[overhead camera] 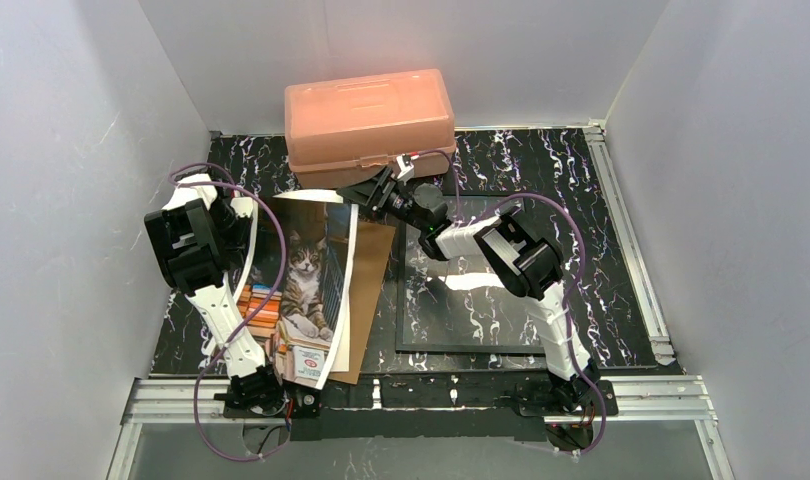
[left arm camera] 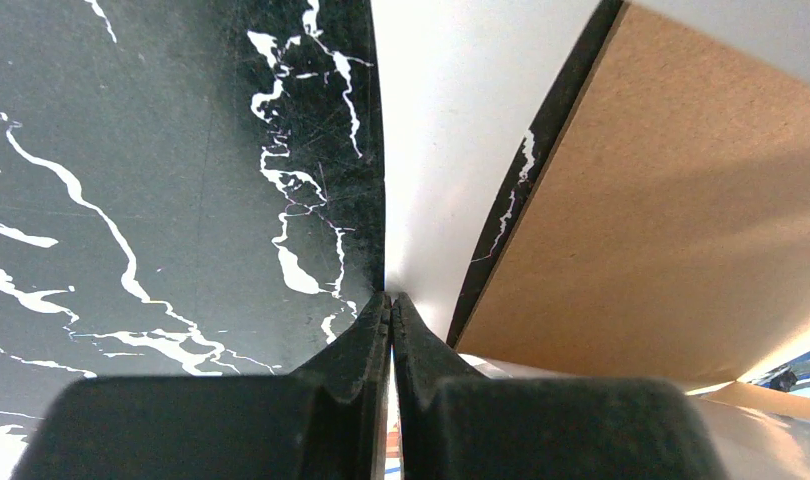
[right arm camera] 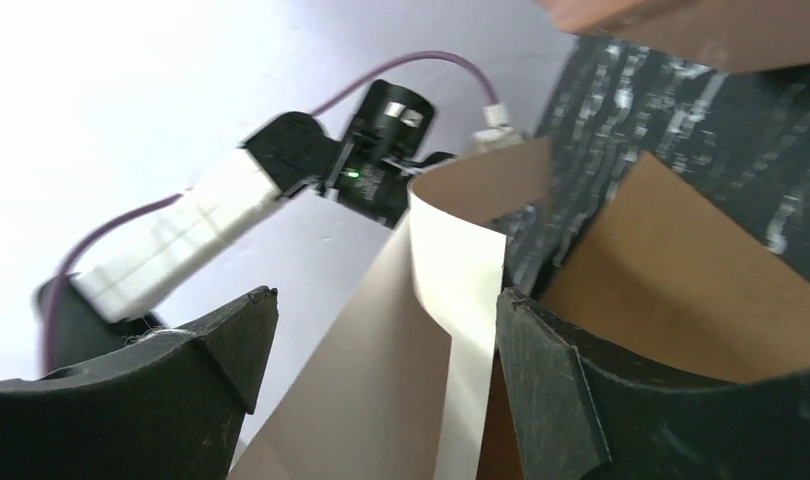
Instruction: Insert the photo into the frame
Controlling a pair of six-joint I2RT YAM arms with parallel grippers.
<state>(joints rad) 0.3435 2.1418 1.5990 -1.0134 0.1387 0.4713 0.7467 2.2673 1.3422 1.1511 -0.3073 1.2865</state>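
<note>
**Step in hand:** lifting the photo [overhead camera: 306, 275] for transfer. It is bowed up, cat side uppermost, over the brown backing board [overhead camera: 373, 280] on the left half of the tabletop [overhead camera: 521, 170]. The frame [overhead camera: 451, 315] lies flat and unfilled just right of that board.

**Left end effector** [left arm camera: 389, 305]: clenched, pinching a thin white sheet edge, judged to be the photo's left edge.

**Right end effector** [right arm camera: 386, 300]: released, jaws wide. The photo's curled far corner appears to stand between them, ungripped.

**Next move, as judged:** the right jaws close on that corner, then both arms carry the sheet right and lay it square inside the frame without creasing.

**Count:** one photo, one frame, one backing board, one peach box [overhead camera: 371, 115] at the far edge, two arms.
</note>
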